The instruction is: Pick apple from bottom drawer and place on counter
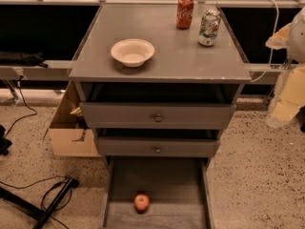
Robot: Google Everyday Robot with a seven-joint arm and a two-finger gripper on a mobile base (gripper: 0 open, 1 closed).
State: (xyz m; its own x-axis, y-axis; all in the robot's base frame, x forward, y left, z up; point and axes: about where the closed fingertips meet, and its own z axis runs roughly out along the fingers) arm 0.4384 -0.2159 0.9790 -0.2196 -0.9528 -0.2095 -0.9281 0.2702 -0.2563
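Note:
A small red apple (pixel 141 202) with a yellowish patch lies in the bottom drawer (pixel 157 178), which is pulled out toward me. The apple sits near the drawer's front, slightly left of centre. The counter (pixel 176 56) is the flat grey top of the cabinet. My gripper (pixel 286 97) shows as a pale cream shape at the right edge of the view. It is beside the cabinet higher than the counter, far from the apple.
On the counter stand a white bowl (pixel 133 52), a red soda can (pixel 185 12) and a green-white can (pixel 209 27). Two upper drawers with round knobs (pixel 157 118) are partly open. A cardboard box (pixel 71 132) and cables (pixel 52 194) lie on the floor to the left.

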